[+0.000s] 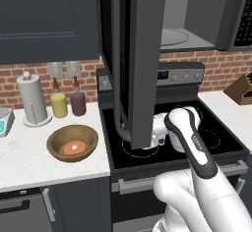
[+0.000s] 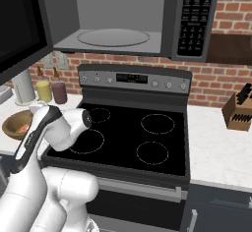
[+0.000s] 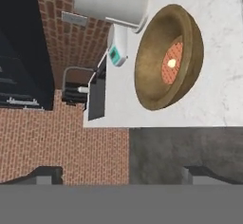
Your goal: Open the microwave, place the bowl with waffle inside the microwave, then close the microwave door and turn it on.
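The microwave [image 2: 118,19] hangs over the stove with its light grey inside showing. The microwave door [image 1: 134,54] stands swung out, edge-on in the left base view. Left of the stove, the brown wooden bowl [image 1: 72,142] rests on the white counter with the reddish waffle [image 1: 74,148] lying in it. In the hand view the bowl [image 3: 156,59] and the waffle [image 3: 172,64] are ahead and to the right, some way off. My gripper [image 3: 122,174] is open with nothing between its fingertips. My hand [image 1: 160,130] hovers low over the stove's left side, partly behind the door.
A black stove [image 2: 162,150] sits below the microwave. A paper towel roll [image 1: 32,98], a yellow jar [image 1: 59,105] and a maroon jar [image 1: 78,103] stand behind the bowl. A small white and teal device [image 1: 4,121] sits at far left, a knife block [image 2: 239,109] on the right counter.
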You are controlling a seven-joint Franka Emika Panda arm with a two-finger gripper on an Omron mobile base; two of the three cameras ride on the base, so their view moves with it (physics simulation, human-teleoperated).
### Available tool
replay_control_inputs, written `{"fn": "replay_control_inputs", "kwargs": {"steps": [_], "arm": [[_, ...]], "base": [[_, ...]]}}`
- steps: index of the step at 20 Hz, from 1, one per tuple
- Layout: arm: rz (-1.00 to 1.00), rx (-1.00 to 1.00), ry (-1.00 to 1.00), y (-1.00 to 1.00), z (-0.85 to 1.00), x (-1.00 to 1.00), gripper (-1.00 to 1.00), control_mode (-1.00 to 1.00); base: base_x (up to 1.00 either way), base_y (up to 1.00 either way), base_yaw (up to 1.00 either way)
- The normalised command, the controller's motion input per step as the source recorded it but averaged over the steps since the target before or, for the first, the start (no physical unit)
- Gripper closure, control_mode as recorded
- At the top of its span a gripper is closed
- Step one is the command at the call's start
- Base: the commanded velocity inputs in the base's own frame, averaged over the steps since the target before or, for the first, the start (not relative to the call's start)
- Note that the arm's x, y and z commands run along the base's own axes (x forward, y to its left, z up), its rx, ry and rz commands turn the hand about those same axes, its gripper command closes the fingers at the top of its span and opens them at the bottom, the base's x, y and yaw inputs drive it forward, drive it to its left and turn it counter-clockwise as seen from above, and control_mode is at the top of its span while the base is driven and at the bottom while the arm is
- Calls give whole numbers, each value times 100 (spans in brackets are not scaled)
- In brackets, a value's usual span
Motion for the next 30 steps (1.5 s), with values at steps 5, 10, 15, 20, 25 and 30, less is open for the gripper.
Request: {"fn": "replay_control_inputs", "kwargs": {"steps": [5, 10, 15, 20, 25, 30], "arm": [[0, -5, 16, 7, -24, 45, -100, -100], [0, -6, 15, 12, -31, 46, -100, -100], [0, -5, 8, 18, -37, 42, -100, -100], [0, -5, 3, 36, -30, 31, -100, -100], [0, -8, 5, 32, -24, 34, -100, -100], [1, -7, 5, 11, -26, 40, -100, -100]], "base": [[0, 0, 0], [0, 0, 0], [0, 0, 0], [0, 0, 0], [0, 0, 0], [0, 0, 0]]}}
